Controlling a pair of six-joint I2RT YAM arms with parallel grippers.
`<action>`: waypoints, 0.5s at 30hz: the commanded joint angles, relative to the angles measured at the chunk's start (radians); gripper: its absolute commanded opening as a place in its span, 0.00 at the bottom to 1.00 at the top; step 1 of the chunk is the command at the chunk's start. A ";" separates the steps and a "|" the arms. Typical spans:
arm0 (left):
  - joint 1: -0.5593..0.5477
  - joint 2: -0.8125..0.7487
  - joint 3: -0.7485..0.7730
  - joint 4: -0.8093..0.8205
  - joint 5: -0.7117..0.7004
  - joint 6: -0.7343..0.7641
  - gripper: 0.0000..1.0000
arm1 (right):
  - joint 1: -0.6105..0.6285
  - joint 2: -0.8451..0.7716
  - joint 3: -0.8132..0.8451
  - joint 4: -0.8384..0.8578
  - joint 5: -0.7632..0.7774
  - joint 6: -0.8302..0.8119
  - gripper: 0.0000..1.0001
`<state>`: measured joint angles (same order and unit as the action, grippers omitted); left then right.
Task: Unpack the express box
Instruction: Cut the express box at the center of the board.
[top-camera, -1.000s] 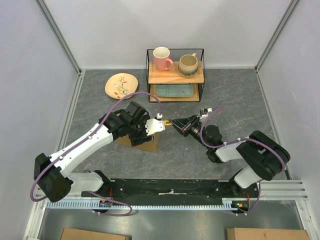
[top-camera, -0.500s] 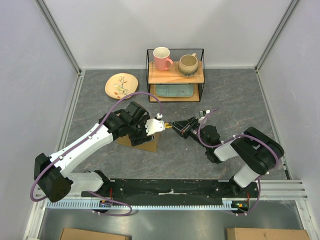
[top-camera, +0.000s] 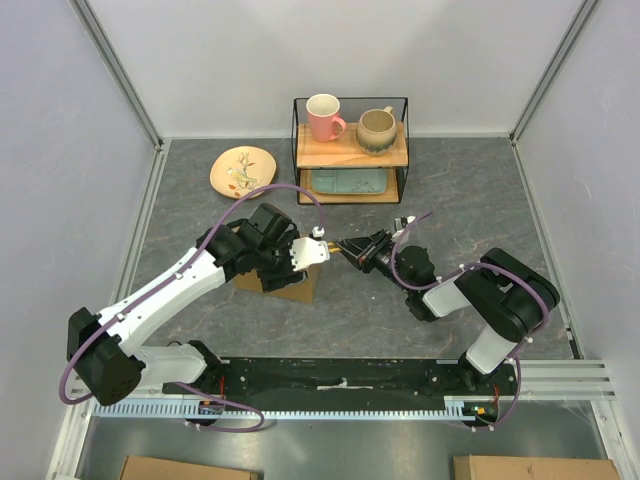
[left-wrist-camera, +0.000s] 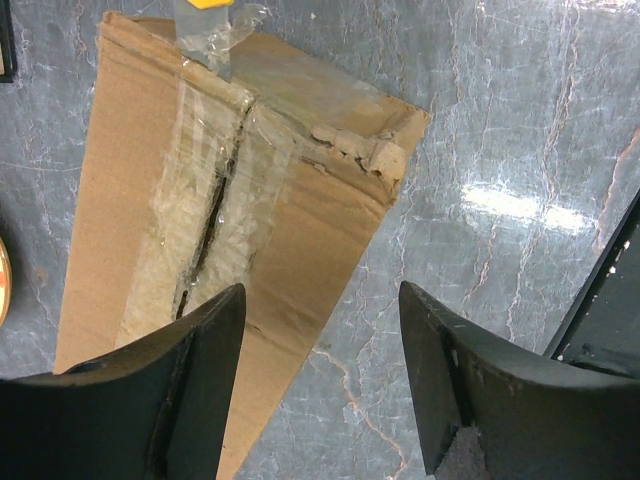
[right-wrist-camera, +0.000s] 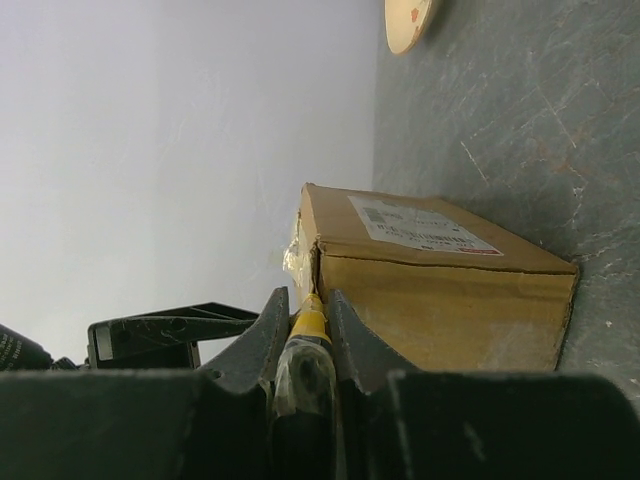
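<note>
From overhead, my left arm hides most of the brown cardboard express box (top-camera: 296, 289) on the grey marbled counter (top-camera: 450, 200). The left wrist view shows its taped top seam split, with my left hand (left-wrist-camera: 320, 330) spread above it, grasping nothing. Only the right wrist view shows the white label (right-wrist-camera: 420, 226). There my right hand (right-wrist-camera: 305, 305) is clenched on a slim yellow-and-black tool (right-wrist-camera: 306, 335) at the box's end edge; I can't tell whether they touch.

Left arm (top-camera: 170, 290) and right arm (top-camera: 450, 300): white shells, chunky black joints, purple cable (top-camera: 270, 188) looping off each, plus matte black tool fingers (left-wrist-camera: 190, 400).
</note>
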<state>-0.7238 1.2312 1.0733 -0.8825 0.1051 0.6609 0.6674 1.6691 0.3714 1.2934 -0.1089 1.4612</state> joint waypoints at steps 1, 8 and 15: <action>0.004 -0.030 -0.004 0.017 0.005 -0.029 0.69 | -0.003 0.015 0.040 0.282 0.008 -0.012 0.00; 0.004 -0.029 -0.004 0.019 0.016 -0.030 0.69 | 0.001 0.034 0.061 0.287 0.002 -0.016 0.00; 0.001 -0.024 0.007 0.020 0.025 -0.033 0.69 | 0.004 0.060 0.038 0.290 0.006 -0.030 0.00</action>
<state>-0.7238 1.2201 1.0672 -0.8829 0.1081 0.6609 0.6682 1.7042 0.4046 1.2987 -0.1081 1.4570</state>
